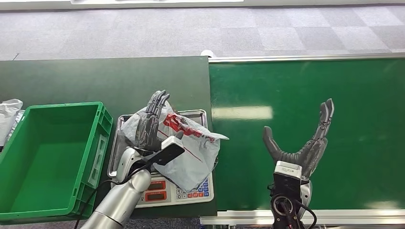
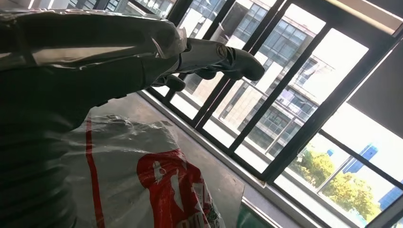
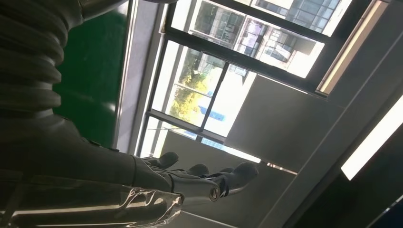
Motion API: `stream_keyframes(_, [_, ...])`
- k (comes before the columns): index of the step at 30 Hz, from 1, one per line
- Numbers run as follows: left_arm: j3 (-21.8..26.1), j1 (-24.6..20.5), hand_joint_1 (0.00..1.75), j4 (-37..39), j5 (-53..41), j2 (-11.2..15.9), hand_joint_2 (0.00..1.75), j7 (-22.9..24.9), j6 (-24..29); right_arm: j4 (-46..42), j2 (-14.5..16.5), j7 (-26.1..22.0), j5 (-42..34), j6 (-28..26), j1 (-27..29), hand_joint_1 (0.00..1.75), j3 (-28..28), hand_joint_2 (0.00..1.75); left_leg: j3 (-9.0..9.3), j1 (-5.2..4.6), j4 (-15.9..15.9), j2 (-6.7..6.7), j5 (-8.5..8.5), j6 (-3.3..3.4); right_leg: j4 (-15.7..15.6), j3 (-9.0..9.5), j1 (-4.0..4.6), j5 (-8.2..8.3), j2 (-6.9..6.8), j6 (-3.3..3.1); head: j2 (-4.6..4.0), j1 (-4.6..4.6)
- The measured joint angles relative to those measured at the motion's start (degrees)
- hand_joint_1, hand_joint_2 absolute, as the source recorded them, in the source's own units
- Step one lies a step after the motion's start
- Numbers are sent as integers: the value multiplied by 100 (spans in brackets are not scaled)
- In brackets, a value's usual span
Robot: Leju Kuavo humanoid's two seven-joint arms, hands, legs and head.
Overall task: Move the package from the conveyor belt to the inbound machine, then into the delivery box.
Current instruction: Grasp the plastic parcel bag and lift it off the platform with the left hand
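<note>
A grey-white plastic package [image 1: 188, 145] with red print lies on the metal tray [image 1: 113, 155] of the weighing machine [image 1: 191, 192]. My left hand [image 1: 149, 125] stands at the package's left side, fingers stretched straight and raised above the bag, not closed around it. The left wrist view has the same straight fingers [image 2: 223, 57] above the red-printed package [image 2: 142, 185]. Over the green conveyor belt [image 1: 305, 90], my right hand [image 1: 305, 145] is open and holds nothing, thumb and fingers spread wide. In the right wrist view my right hand [image 3: 180, 178] is likewise bare.
A green plastic crate [image 1: 52, 157] stands left of the weighing machine on the dark green table [image 1: 95, 78]. Another pale bag [image 1: 8, 113] lies at the far left edge. Grey tiled floor [image 1: 200, 28] stretches beyond the table and belt.
</note>
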Motion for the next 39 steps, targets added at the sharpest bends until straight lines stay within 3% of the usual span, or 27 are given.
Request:
stream_keyframes(7, [-82, -90, 0, 264, -182, -2, 175, 203, 23, -75, -64, 4, -73, 75, 74, 0, -39, 175, 0, -1, 0, -1, 2, 1, 0, 2, -1, 0, -1, 0, 0, 1])
stream_keyframes(14, [-306, -576, 0, 1231, -1182, -57, 175, 1208, -148, 86, 11, -288, -356, 287, 196, 0, 379, 175, 2, 0, -1, -11, 2, 1, 0, 9, 0, 0, -3, 0, 0, 0])
stream_keyframes(19, [-468, -1079, 0, 1930, -1975, -115, 175, 2278, -591, 96, 132, -84, -221, 465, 247, 0, 573, 175, 35, 0, -5, -5, -2, -2, 0, 47, 0, -3, -3, -2, 0, 1])
stream_keyframes(24, [-492, -1350, 3, 2280, -2178, -122, 175, 2561, -784, 89, 187, -1, -179, 574, 285, 0, 567, 175, 72, 0, -7, 0, -7, -4, -1, 87, 0, -5, -1, -6, 0, 2])
stream_keyframes(25, [-493, -1374, 18, 2319, -2196, -121, 175, 2598, -802, 85, 195, 3, -178, 583, 291, 0, 563, 175, 79, 0, -7, 0, -7, -4, -1, 94, 1, -5, -1, -6, 0, 1])
stream_keyframes(28, [-493, -1428, 127, 2405, -2298, -114, 175, 2783, -901, 77, 214, 1, -191, 611, 326, 0, 546, 175, 103, 1, -9, 1, -7, -5, -1, 117, 3, -5, -1, -7, 0, 1])
stream_keyframes(29, [-493, -1439, 155, 2428, -2332, -109, 175, 2839, -939, 73, 219, -5, -205, 616, 343, 0, 540, 175, 109, 2, -9, 1, -7, -5, -1, 123, 3, -5, -1, -7, 0, 1])
stream_keyframes(32, [-485, -1446, 170, 2475, -2402, -84, 175, 2925, -1015, 63, 225, -60, -267, 614, 411, 0, 525, 175, 120, 2, -10, 1, -8, -6, -1, 134, 3, -7, -1, -10, 0, 1])
stream_keyframes(39, [-237, -1416, 167, 2488, -2214, -38, 175, 2443, -613, 54, 226, -143, -344, 509, 590, 0, 499, 175, 135, 2, -11, -2, -6, -6, -1, 140, 3, -8, -2, -12, 0, 2])
